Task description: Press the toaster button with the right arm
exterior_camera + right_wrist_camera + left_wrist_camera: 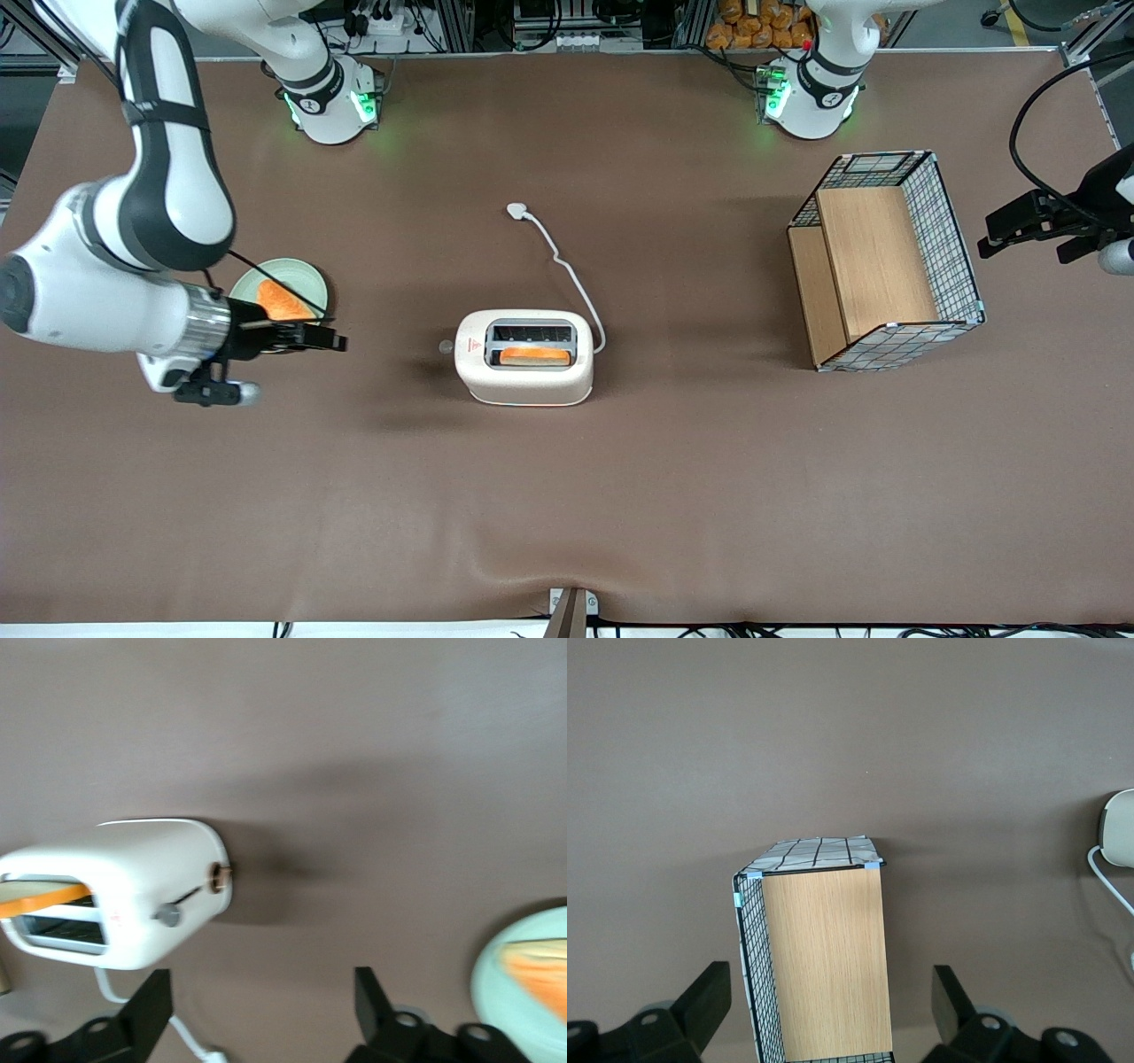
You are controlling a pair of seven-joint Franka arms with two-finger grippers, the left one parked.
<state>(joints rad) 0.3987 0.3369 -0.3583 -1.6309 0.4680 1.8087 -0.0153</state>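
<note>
The toaster (524, 356) sits about mid-table with a slice of toast (534, 356) in the slot nearer the front camera. Its button (446, 348), a small grey knob, sticks out of the short end that faces the working arm's end of the table. The gripper (335, 338) hangs level with that end, well apart from the button, its fingers (149, 1010) spread wide and holding nothing. Just beside the gripper, slightly farther from the camera, a green plate (280, 289) carries another orange slice (284, 301). The white cord (564, 265) trails away from the toaster to its plug (517, 211). A wire basket (889, 258) lies toward the parked arm's end.
</note>
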